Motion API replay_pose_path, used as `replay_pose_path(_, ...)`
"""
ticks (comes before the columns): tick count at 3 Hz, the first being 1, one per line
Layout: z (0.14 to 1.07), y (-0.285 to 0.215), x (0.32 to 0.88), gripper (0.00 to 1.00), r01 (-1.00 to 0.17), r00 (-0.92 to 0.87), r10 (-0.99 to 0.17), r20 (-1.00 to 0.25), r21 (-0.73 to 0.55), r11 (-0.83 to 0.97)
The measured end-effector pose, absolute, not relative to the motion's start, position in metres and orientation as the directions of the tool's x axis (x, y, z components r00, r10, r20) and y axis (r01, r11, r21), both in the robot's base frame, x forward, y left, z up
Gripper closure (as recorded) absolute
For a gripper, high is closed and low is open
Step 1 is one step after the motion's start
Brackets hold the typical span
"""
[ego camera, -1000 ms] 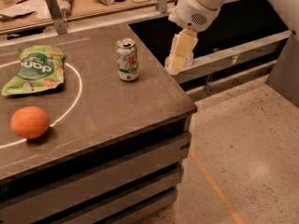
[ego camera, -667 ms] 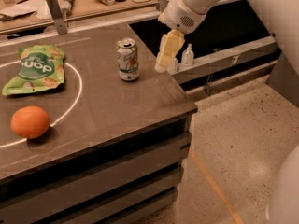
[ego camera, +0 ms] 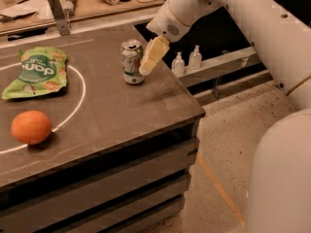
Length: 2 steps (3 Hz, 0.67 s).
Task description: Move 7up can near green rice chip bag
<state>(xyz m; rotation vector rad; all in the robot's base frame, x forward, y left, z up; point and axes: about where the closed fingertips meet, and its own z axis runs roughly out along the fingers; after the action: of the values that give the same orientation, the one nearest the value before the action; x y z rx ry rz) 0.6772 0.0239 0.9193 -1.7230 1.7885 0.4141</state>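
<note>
The 7up can [ego camera: 130, 61] stands upright on the dark table [ego camera: 121, 106], right of middle near the far side. The green rice chip bag [ego camera: 40, 72] lies flat at the table's far left, well apart from the can. My gripper [ego camera: 151, 57] hangs from the white arm directly to the right of the can, its pale fingers [ego camera: 154, 53] pointing down and left, close against the can's right side.
An orange fruit [ego camera: 31, 126] sits at the left front of the table. A white circle line [ego camera: 77, 96] is painted on the top. Two small clear pump bottles [ego camera: 186, 62] stand on a ledge right of the table. A cluttered counter runs behind.
My gripper has moved left, from over the table's right edge to right beside the can. The can, bag and orange have not moved.
</note>
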Motion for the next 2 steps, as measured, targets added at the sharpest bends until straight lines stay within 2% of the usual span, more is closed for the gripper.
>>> replay_pose_path(1, 0.914, 0.046, 0.690, 0.02, -0.980, 0.043, -0.758, -0.650, -0.175, 0.095)
replay_pose_path(2, 0.915, 0.063, 0.694, 0.33, -0.983, 0.062, -0.747, -0.662, -0.169, 0.069)
